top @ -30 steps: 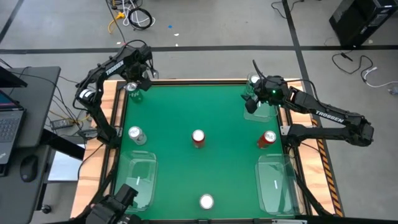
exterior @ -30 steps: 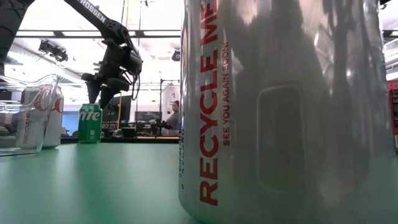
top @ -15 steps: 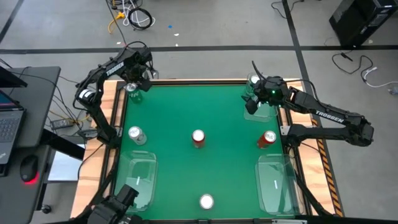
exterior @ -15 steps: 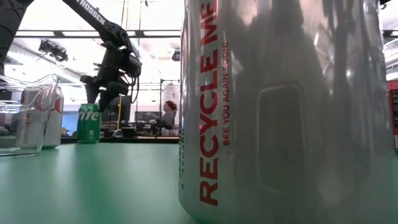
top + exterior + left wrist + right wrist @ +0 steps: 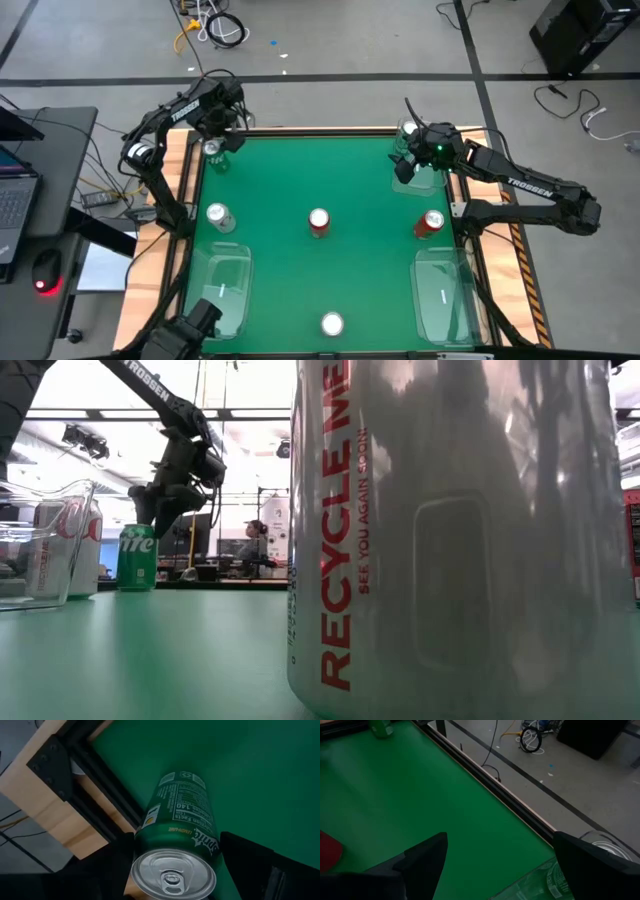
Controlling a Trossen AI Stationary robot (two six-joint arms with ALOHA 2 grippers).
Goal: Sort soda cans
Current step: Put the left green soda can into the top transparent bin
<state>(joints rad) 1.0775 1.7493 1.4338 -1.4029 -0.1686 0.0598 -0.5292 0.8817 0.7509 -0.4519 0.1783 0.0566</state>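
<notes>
A green soda can [image 5: 212, 150] stands upright near the table's far left corner, and my left gripper [image 5: 216, 138] is shut on it from above. In the low view the can [image 5: 137, 558] shows under that gripper [image 5: 152, 512]. My right gripper [image 5: 403, 166] is open and hovers by the far right tray [image 5: 425, 178], which holds the second green can [image 5: 407, 128]. Two red cans [image 5: 319, 222] [image 5: 431, 222] and two silver cans [image 5: 218, 215] [image 5: 332, 323] stand on the green mat. My left gripper pinches the green can's upper wall just below the rim [image 5: 150, 845] between its two fingers [image 5: 112, 865], one on each side. It comes from above, slanting down. The can stays upright, and its base is at table level in the low view.
Clear plastic trays sit at the near left [image 5: 222, 290] and near right [image 5: 445, 295] corners. The near silver can [image 5: 450, 530] fills most of the low view. A wooden table frame [image 5: 45, 805] runs close behind the held can. A person shows far off in the room.
My left gripper has come down a little onto the green can and shifted toward the table's near edge. The can has moved slightly the same way, still upright. My right arm has kept still.
</notes>
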